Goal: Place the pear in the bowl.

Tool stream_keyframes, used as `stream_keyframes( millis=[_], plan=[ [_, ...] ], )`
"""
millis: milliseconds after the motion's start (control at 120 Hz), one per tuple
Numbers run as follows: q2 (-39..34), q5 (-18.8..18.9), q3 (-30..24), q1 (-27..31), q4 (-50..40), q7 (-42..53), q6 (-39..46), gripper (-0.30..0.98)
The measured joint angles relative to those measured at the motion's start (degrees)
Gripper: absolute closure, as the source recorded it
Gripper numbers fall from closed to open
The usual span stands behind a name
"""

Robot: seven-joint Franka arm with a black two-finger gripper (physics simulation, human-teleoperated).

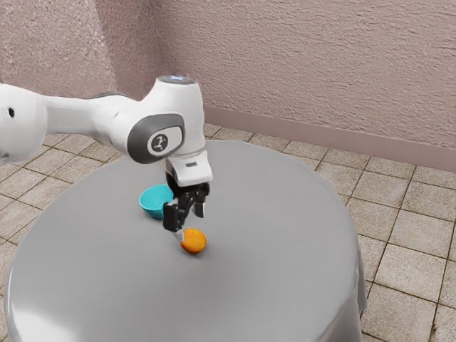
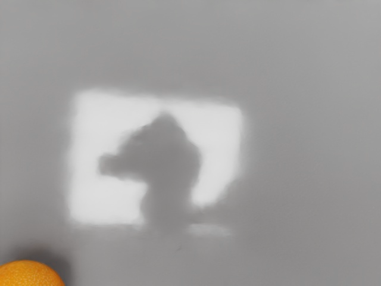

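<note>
- Holds fingers [image 1: 190, 227] wide apart, gripping nothing.
- Has an orange beside one fingertip on the counter [image 1: 285, 274]; cannot tell whether touching.
- Seems at the reaching step: needs centring, lowering, then closing before heading for the bowl [image 1: 155, 202].

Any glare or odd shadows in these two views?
Exterior view: white glare on the gray tablecloth, toward the view's lower left. Wrist view: soft-edged, roughly rectangular bright patch, cut by a blurry dark silhouette, what casts it unclear; soft dark shadow beside the orange.
</note>
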Motion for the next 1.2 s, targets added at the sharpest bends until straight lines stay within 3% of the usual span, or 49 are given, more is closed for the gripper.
stream_keyframes(
  millis=[192, 492, 1083, 1200],
  plan=[
    [6.72, -0.72, 0.11, 8.98, 2.91, 4.26, 5.62, 0.0],
    [16.15, -1.32, 0.16, 8.76, 6.33, 8.57, 9.01, 0.0],
    [24.4, -1.5, 0.82, 8.89, 7.92, 12.24, 17.36, 0.0],
    [24.4, -1.49, 0.89, 8.91, 7.94, 12.52, 17.79, 0.18]
  ],
)
